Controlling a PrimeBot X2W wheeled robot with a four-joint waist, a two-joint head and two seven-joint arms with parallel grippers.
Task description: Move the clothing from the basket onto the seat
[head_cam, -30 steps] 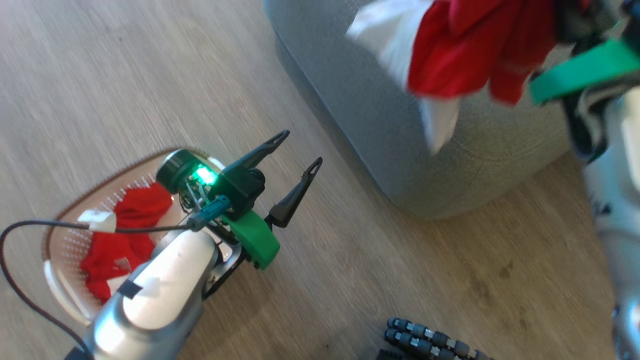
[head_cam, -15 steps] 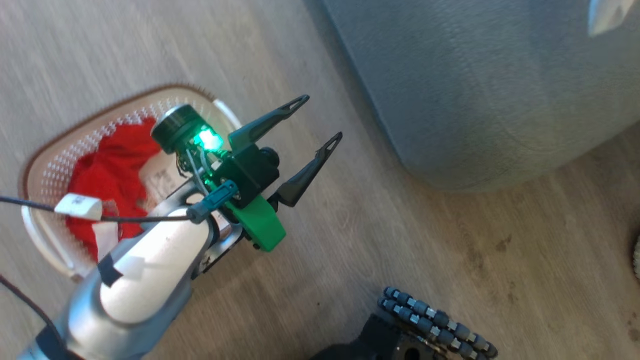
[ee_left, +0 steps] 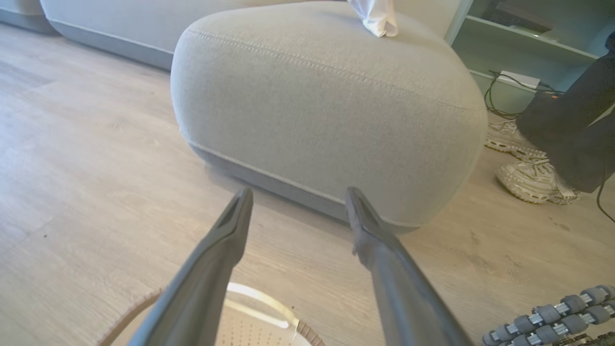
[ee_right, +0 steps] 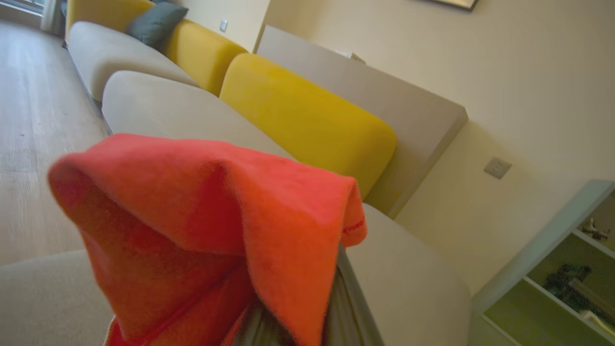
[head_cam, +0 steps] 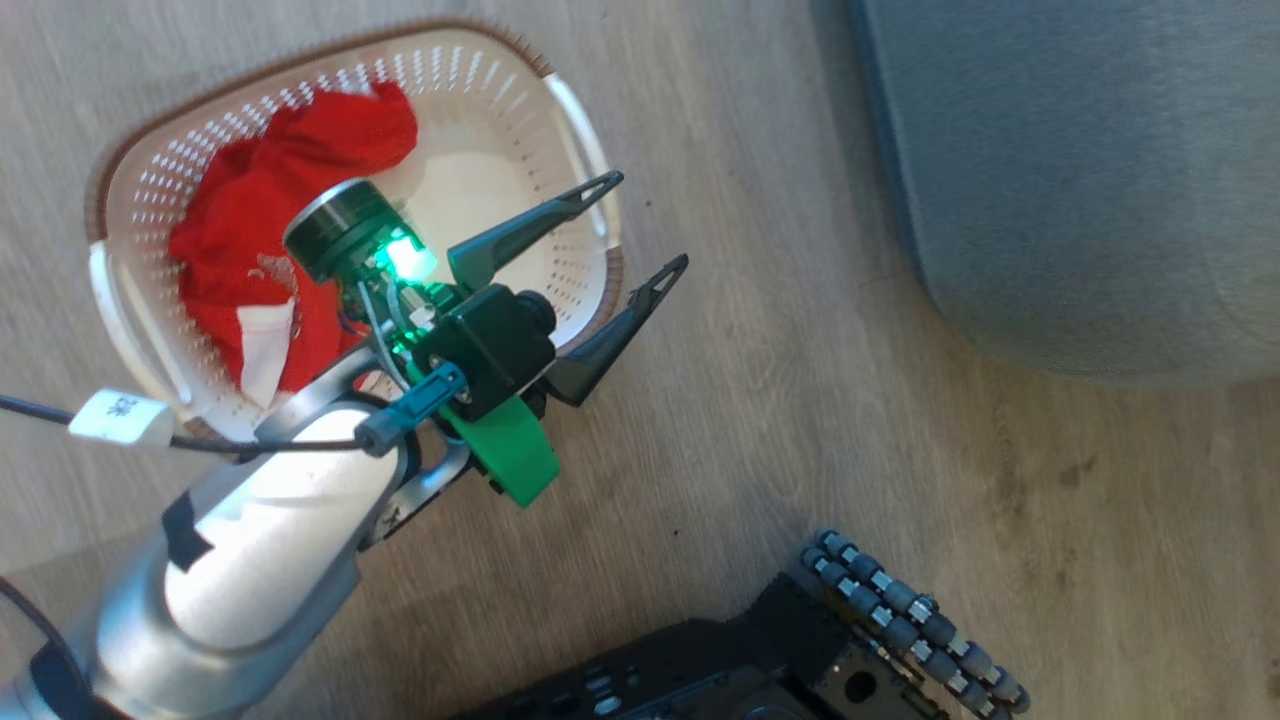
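Observation:
The cream basket [head_cam: 583, 120] stands on the floor with a red garment [head_cam: 250, 220] bunched in its left half, a white label showing on it. My left gripper [head_cam: 648, 220] hovers open over the basket's right rim, holding nothing, and points toward the grey seat [head_cam: 1080, 180]. In the left wrist view the left gripper [ee_left: 299, 192] frames the seat [ee_left: 326, 110], where the white end of the clothing in my right gripper hangs down. In the right wrist view another red garment [ee_right: 216, 206] hangs over my right gripper [ee_right: 298, 307], which is shut on it above the seat [ee_right: 403, 283].
My dark base with its grey rollers [head_cam: 905, 620] sits at the bottom of the head view. A person's white shoes [ee_left: 533, 178] and dark trouser leg [ee_left: 571, 129] stand right of the seat. Yellow back cushions [ee_right: 307, 120] line the sofa. Wood floor [head_cam: 800, 420] lies between basket and seat.
The head camera has swung, so the basket sits higher and the seat further right. The right gripper with its clothing has left the head view. The left gripper stays open.

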